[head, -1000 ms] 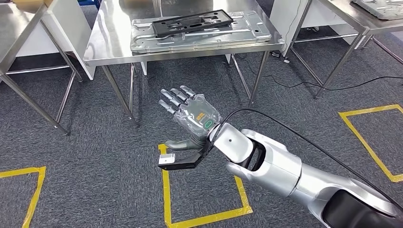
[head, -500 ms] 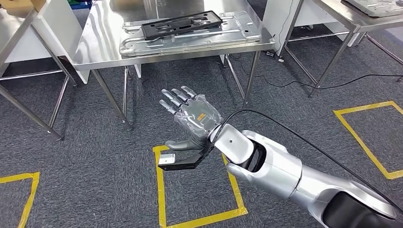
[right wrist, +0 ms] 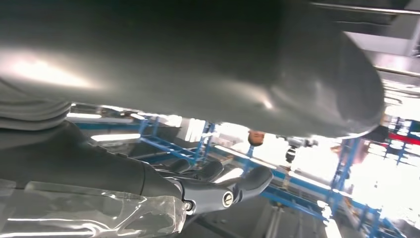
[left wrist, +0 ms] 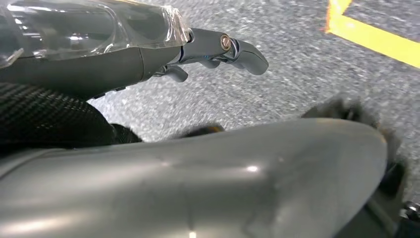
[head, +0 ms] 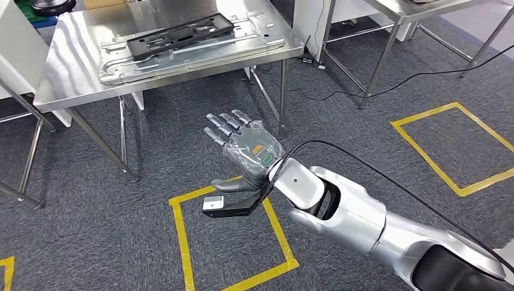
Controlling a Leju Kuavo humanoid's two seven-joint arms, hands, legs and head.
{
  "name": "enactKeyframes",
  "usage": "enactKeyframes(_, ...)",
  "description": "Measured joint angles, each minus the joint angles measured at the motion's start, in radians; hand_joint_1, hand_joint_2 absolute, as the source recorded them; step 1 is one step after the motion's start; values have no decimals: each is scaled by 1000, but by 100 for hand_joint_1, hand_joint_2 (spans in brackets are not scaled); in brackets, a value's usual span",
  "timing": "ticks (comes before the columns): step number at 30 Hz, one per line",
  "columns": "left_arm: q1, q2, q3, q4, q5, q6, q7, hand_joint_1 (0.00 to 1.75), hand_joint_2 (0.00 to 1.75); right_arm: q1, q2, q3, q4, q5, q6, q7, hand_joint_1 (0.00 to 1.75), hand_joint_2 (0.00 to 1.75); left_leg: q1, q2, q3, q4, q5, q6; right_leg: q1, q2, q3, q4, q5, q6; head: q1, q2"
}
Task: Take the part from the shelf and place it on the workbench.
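Black part point(head: 160, 39) lies on workbench point(head: 66, 79), well beyond right hand's fingers point(head: 223, 126).

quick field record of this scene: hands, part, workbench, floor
right robot hand: raised above the carpet, fingers spread, holds nothing
left robot hand: hangs over the carpet, holds nothing
black part: lies on the silver tray
silver tray: on the steel workbench
steel workbench: ahead and to the left
floor: grey carpet with yellow tape squares
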Motion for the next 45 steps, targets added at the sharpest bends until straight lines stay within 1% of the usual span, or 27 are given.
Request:
enactKeyframes(2,-1,1,0,0,2,1,0,0,0,-1,1,0,0,-3,0,0,0,0,-5,-29,18,-49,10,15,-7,17,-5,-3,3,9,0,0)
enactKeyframes(4,-1,1,0,0,3,1,-1,0,0,-1,2,-1,0,-6,-1,0,0,0,-6,-14,27,-66,15,15,-10,30,-6,-12,7,22,-1,0)
enactKeyframes(6,1,0,0,0,3,1,-2,0,0,-4,0,-4,1,-7,-1,-1,0,0,-1,6,45,-92,26,12,-4,-6,-16,12,-11,31,2,0)
enactKeyframes(8,4,-2,0,0,3,1,-3,0,0,-8,0,-6,2,-8,-1,-1,0,0,-1,30,56,-105,30,14,0,-63,-65,117,-67,37,6,0)
enactKeyframes(10,7,-2,0,0,3,0,-3,0,0,-8,0,-7,4,-11,-2,-1,0,0,-5,56,57,-104,28,17,-1,-81,-125,235,-111,43,8,0)
enactKeyframes(11,8,-2,0,0,3,0,-3,0,0,-7,0,-7,4,-13,-2,-1,0,0,-8,69,57,-104,27,18,-1,-84,-134,253,-109,44,8,0)
enactKeyframes(12,9,-2,0,0,3,0,-3,0,0,-7,-1,-8,5,-15,-3,-1,0,0,-10,81,58,-104,26,18,0,-87,-121,227,-89,43,8,0)
enactKeyframes(13,10,-2,0,0,3,0,-3,0,0,-8,-1,-9,5,-17,-4,-1,0,0,-12,92,59,-104,24,18,2,-96,-86,163,-57,40,8,0)
enactKeyframes(15,13,-2,-1,0,3,0,-3,0,0,-14,-1,-12,5,-18,-5,-1,0,0,-19,111,63,-102,20,14,13,-137,-4,16,-4,24,8,0)
enactKeyframes(17,15,-2,-1,0,3,0,-3,0,0,-21,-1,-16,5,-20,-5,0,0,0,-25,127,66,-100,16,7,22,-155,30,-48,13,8,7,0)
enactKeyframes(19,16,-2,-1,0,3,-1,-3,0,0,-24,-2,-19,5,-24,-6,0,0,0,-26,142,66,-99,11,-1,21,-134,27,-52,18,-2,7,0)
enactKeyframes(21,16,-1,-1,0,3,-1,-3,0,0,-25,-2,-21,5,-28,-7,1,0,0,-21,121,52,-66,-16,-13,14,-116,27,-57,24,-11,5,0)
enactKeyframes(24,12,0,-1,0,3,-1,-3,0,0,-25,-2,-23,5,-33,-7,2,0,0,-7,71,-32,130,-117,-30,8,-89,23,-58,30,-19,3,0)
enactKeyframes(25,11,0,-1,0,3,-1,-3,0,0,-23,-2,-23,5,-35,-7,3,0,0,-2,68,-60,192,-139,-35,7,-77,22,-58,31,-18,3,0)
enactKeyframes(26,11,0,-1,0,3,-1,-3,0,0,-21,-2,-23,5,-37,-6,4,0,0,2,67,-72,221,-141,-39,6,-64,22,-57,32,-17,3,0)
enactKeyframes(27,10,0,-1,0,3,-1,-3,0,0,-20,-2,-23,5,-39,-6,5,0,0,7,66,-64,208,-124,-43,4,-51,21,-56,32,-15,3,0)
enactKeyframes(28,9,0,-1,0,3,-2,-3,0,0,-19,-2,-23,5,-40,-5,6,0,0,12,62,-37,154,-92,-48,0,-37,21,-54,33,-12,4,0)
enactKeyframes(30,9,1,-1,0,3,-5,-3,0,0,-21,-3,-24,4,-41,-5,8,0,0,23,24,36,3,-31,-56,-5,-11,18,-47,31,1,3,0)
enactKeyframes(32,9,1,-1,0,3,-8,-2,0,0,-23,-4,-27,2,-42,-4,9,0,0,25,-10,70,-72,-15,-51,-7,11,8,-42,33,17,2,0)
enactKeyframes(34,7,0,-1,0,2,-10,-2,0,0,-22,-9,-30,0,-42,-4,11,0,0,20,-3,70,-71,-15,-35,-10,29,-2,-44,41,31,2,0)
enactKeyframes(35,7,0,-1,0,2,-10,-2,0,0,-22,-12,-33,0,-42,-4,12,0,0,19,6,70,-71,-13,-27,-12,24,-5,-40,39,36,3,0)
enactKeyframes(37,8,0,-1,0,2,-10,-2,0,0,-24,-17,-37,-1,-44,-4,16,0,0,19,28,71,-74,-8,-9,-9,-24,-34,19,5,41,7,0)
enactKeyframes(39,11,-1,-1,0,1,-10,-2,0,0,-25,-18,-40,-2,-45,-4,20,0,0,13,53,70,-75,-8,2,-5,-73,-98,158,-63,42,11,0)
enactKeyframes(41,14,-1,-1,0,1,-10,-2,0,0,-23,-19,-40,-3,-45,-2,22,0,0,6,78,70,-75,-9,6,-5,-82,-150,271,-102,41,11,0)
enactKeyframes(42,14,0,-1,0,2,-10,-2,0,0,-22,-19,-40,-3,-45,-1,22,0,0,4,90,71,-74,-10,6,-4,-84,-149,274,-95,38,11,0)
enactKeyframes(43,15,-1,-1,0,2,-10,-2,0,0,-22,-21,-41,-4,-45,0,23,0,0,2,102,71,-74,-10,6,-2,-89,-125,232,-72,35,11,0)
enactKeyframes(45,16,-1,-1,0,2,-10,-2,0,0,-25,-23,-43,-9,-45,0,24,0,0,-4,121,75,-74,-14,3,7,-130,-42,84,-17,24,12,0)
